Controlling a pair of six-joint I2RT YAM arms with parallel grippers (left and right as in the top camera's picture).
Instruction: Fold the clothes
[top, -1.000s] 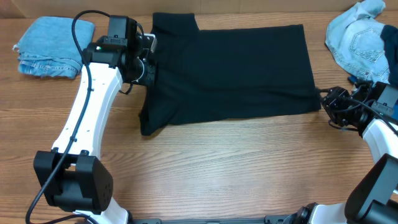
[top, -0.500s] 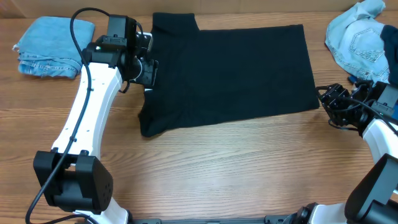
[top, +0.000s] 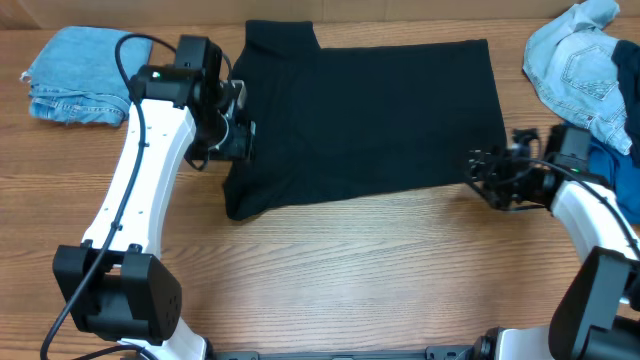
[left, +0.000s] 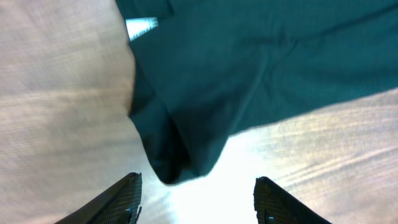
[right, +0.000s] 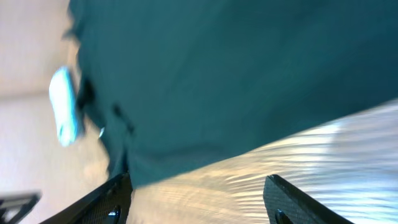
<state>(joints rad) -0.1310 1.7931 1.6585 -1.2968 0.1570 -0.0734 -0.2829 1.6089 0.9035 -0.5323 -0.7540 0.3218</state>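
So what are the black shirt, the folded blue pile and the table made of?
The black shirt looks like soft matte knit, probably cotton: limp, gently wrinkled, no shine. The folded blue pile looks like denim: faded light blue, thick layered edges. The table shows wood grain with slight sheen; wood or laminate, I cannot tell.

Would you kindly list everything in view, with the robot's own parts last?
T-shirt: one, black, spread flat mid-table
Tag: one, white, at the T-shirt's left edge
Folded denim: one, light blue, far-left corner
Crumpled denim: one, light blue, far-right corner
Blue garment: one, royal blue, right edge, partly hidden
Table: one, brown wood
Left arm: one, white
Right arm: one, white
Left fingers: two, black, open, over near-left shirt corner
Right fingers: two, black, open, over right shirt edge
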